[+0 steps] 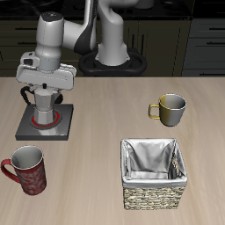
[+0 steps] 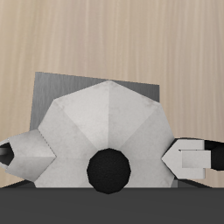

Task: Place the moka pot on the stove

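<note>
- Two views cover this moment; the exterior one first. The gripper (image 1: pixel 44 90) hangs low over the stove (image 1: pixel 54 130), which lies toward one side of the table (image 1: pixel 105 105), behind the red patterned mug (image 1: pixel 26 169). The moka pot (image 1: pixel 41 105) shows beneath the hand, its base over the red coil ring (image 1: pixel 46 118). Whether the base already rests on the ring or sits just above it cannot be told from here.
- Well apart from the stove stand the olive-grey mug (image 1: pixel 170 108) and the woven basket (image 1: pixel 156 172); neither is in the way.
- In the wrist view, the moka pot (image 2: pixel 105 118) fills the frame, its dark knob (image 2: pixel 108 169) plainly seen, with the stove (image 2: pixel 52 87) showing behind it. One of the gripper's fingers (image 2: pixel 194 156) stands close at the pot's side, the other is barely in view; they appear clamped on the pot, though contact is not clearly shown.
- To do this step well, in my judgement: lower straight down until the base sits flat and centred on the coil, part the fingers only then, and lift vertically so the pot is not tipped or dragged.
</note>
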